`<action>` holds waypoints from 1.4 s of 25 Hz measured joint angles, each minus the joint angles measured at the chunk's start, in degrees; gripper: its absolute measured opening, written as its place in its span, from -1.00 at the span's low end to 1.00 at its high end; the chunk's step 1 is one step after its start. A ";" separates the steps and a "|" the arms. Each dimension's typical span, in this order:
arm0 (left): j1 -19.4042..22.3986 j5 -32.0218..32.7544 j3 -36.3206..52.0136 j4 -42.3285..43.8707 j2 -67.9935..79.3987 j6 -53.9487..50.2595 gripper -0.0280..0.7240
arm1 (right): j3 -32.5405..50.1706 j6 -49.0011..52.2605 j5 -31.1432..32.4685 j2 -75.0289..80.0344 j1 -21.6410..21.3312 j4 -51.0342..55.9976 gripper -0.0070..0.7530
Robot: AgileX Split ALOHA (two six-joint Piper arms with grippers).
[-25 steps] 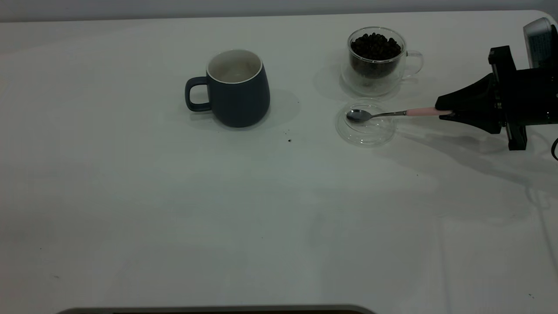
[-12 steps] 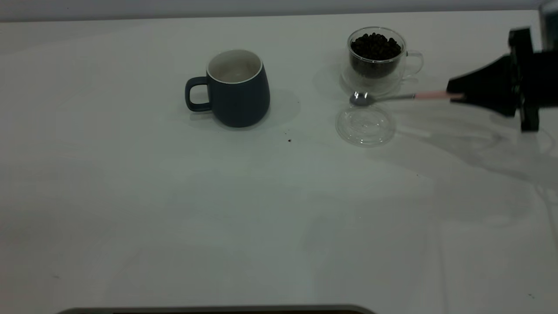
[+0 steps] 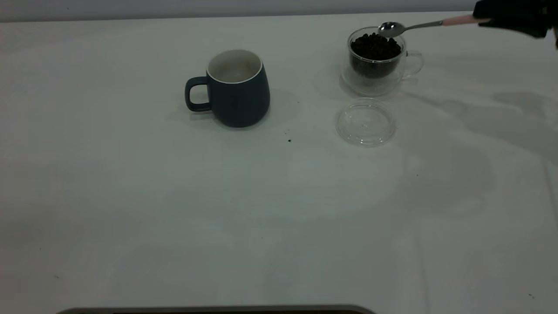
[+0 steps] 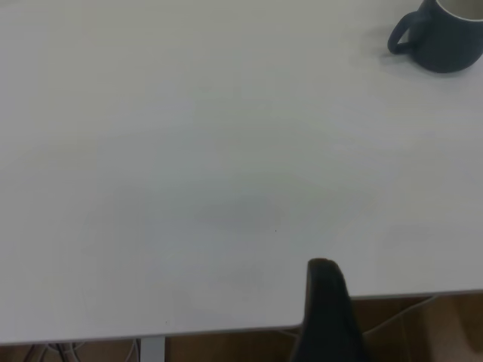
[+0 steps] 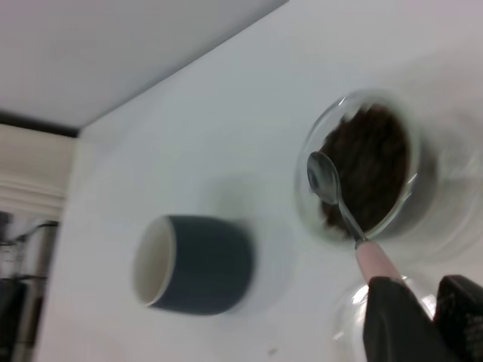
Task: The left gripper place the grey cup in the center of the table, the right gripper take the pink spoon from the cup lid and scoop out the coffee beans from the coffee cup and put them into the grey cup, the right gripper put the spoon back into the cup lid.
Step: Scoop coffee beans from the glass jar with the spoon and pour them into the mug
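Observation:
The grey cup [image 3: 237,89] stands upright near the middle of the table [image 3: 174,209], handle to the left; it also shows in the right wrist view [image 5: 198,264] and the left wrist view [image 4: 444,39]. The coffee cup [image 3: 377,72], heaped with coffee beans [image 3: 375,46], stands at the back right. The cup lid [image 3: 365,123] lies empty in front of it. My right gripper [image 3: 481,19] is shut on the pink spoon [image 3: 455,20] by its handle and holds it level, the empty bowl just above the coffee cup's far rim [image 5: 324,177]. My left gripper [image 4: 326,290] hangs at the table's front edge, far from the cups.
A few dark specks [image 3: 289,140] lie on the table between the grey cup and the cup lid. The table's edge [image 4: 226,330] runs beside the left gripper.
My right gripper has lifted the pink spoon out of the cup lid and carried it up and back, so its bowl is now over the coffee cup. The lid is left empty.

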 joint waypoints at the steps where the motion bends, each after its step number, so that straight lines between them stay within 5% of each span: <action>1: 0.00 0.00 0.00 0.00 0.00 0.00 0.58 | -1.31 0.62 -0.96 0.00 0.00 -1.32 -0.68; 9: 0.00 0.00 0.00 0.00 0.00 0.00 0.58 | -6.88 2.65 -7.52 0.68 2.08 -7.99 -0.68; 23: 0.00 0.00 0.00 0.00 0.00 0.00 0.58 | -7.37 -7.35 -15.04 1.90 7.45 -4.92 -0.68; 35: 0.00 0.00 0.00 0.00 0.00 0.00 0.58 | -7.42 -0.66 -11.56 4.47 7.52 -3.48 -0.68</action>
